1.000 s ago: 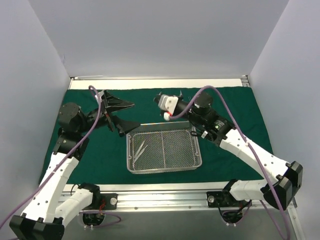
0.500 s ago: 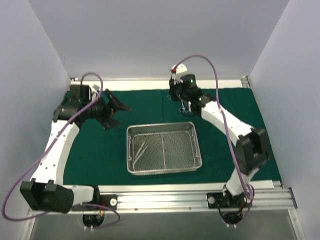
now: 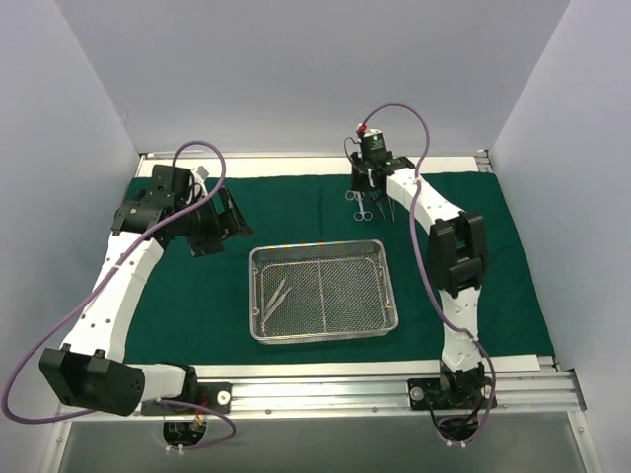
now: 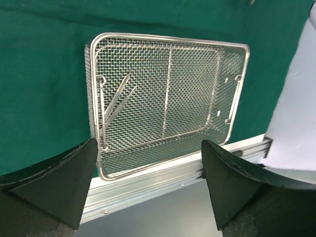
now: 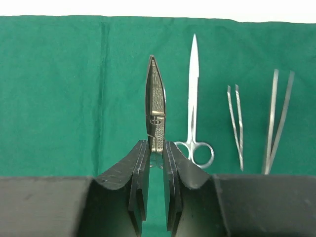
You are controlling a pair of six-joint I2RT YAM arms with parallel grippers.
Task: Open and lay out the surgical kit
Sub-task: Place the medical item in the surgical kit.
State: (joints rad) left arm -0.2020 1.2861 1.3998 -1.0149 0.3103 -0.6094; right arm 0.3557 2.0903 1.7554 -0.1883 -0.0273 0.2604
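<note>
Cloth: You have the dark green cloth [image 3: 296,197] spread flat over the tabletop [image 3: 296,165].
Tray: Your wire-mesh tray [image 3: 315,246] sits on the cloth at the middle, on the side nearer the arm bases. A flat rib runs across its floor.
In the tray: The slanted tweezers [image 4: 117,96] lie in the left half.
Left gripper [image 4: 149,143]: It hangs over the cloth to the left of the tray, with its wrist camera looking at the tray. Its fingers stand wide apart with nothing between them.
Right gripper [image 5: 155,148]: It is at the far side of the cloth, beyond the tray. Its fingers are clamped on the handle end of the held instrument [image 5: 155,98], a slim steel piece whose tip points away from the wrist camera.
Contact: You cannot tell from these views whether the held instrument touches the cloth.
Laid out: The scissors [image 5: 193,89] lie on the cloth just beside the held instrument. Next come the short tweezers [image 5: 236,121] and then the long tweezers [image 5: 277,118], all roughly parallel and apart from one another.
Rail: The aluminium rail [image 4: 163,177] runs just beside the tray's near rim.
</note>
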